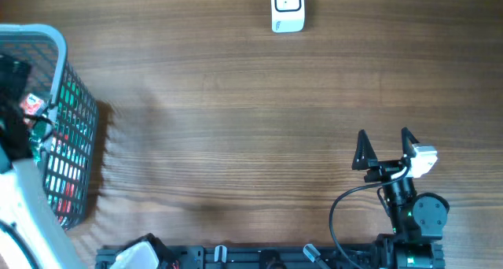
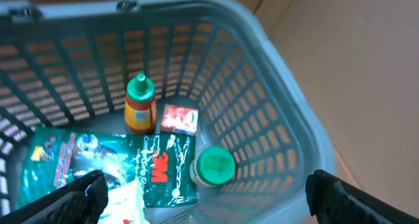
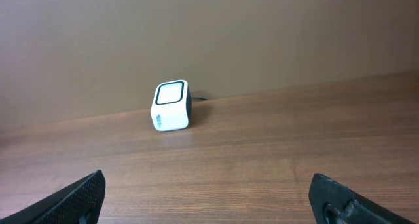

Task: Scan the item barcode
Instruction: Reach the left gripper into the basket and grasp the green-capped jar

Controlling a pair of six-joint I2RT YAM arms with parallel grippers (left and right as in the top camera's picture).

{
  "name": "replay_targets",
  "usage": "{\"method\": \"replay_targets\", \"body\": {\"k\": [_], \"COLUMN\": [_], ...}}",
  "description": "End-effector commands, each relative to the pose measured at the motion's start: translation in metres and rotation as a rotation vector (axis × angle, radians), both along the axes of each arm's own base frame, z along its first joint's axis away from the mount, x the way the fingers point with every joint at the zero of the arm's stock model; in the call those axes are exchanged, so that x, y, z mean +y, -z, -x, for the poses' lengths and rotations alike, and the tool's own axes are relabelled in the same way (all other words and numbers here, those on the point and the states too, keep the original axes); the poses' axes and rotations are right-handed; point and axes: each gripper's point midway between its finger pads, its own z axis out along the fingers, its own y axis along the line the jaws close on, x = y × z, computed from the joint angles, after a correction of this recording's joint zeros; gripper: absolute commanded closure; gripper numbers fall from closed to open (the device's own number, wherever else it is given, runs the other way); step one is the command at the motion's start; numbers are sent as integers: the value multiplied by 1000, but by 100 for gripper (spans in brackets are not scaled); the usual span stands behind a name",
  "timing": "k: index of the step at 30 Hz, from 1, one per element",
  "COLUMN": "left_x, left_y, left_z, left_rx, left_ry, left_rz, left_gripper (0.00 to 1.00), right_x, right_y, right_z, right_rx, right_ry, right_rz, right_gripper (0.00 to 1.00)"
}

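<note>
Overhead | basket (image 1: 59, 41) at left | scanner (image 1: 288, 8) far side | left gripper (image 2: 206, 185) wide over basket | right gripper (image 1: 383, 137) wide

"3m" logo on green pkg (image 2: 131, 168) in basket (image 2: 288, 119).

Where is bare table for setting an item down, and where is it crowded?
Bare wood runs between the basket at left, the scanner at the far edge and the right gripper. Inside the basket is crowded.

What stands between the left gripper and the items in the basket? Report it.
Nothing visible does. The left gripper hangs open above the basket, and the bottle, red packet, 3M pack and green-lidded jar lie uncovered beneath it.
</note>
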Motion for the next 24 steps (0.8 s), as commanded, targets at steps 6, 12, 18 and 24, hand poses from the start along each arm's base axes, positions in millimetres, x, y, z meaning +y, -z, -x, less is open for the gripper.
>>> {"method": "replay_targets", "body": {"k": [6,12,18,24], "left_x": [27,36,25,26], "left_y": [86,150,200,242], "left_z": [-43,-77,-110,-123], "left_rx": [84,254,253,302], "left_ry": [54,227,373,423], "left_rz": [294,330,457,503], "left_gripper": [0,0,0,0], "right_x": [-5,-5,-5,-5], "right_y": [0,0,0,0], "right_z": [-1,-1,-1,-1], "right_rx": [0,0,0,0], "right_ry": [25,25,25,25], "right_rz": [-12,-12,-12,-12], "right_gripper": [0,0,0,0]}}
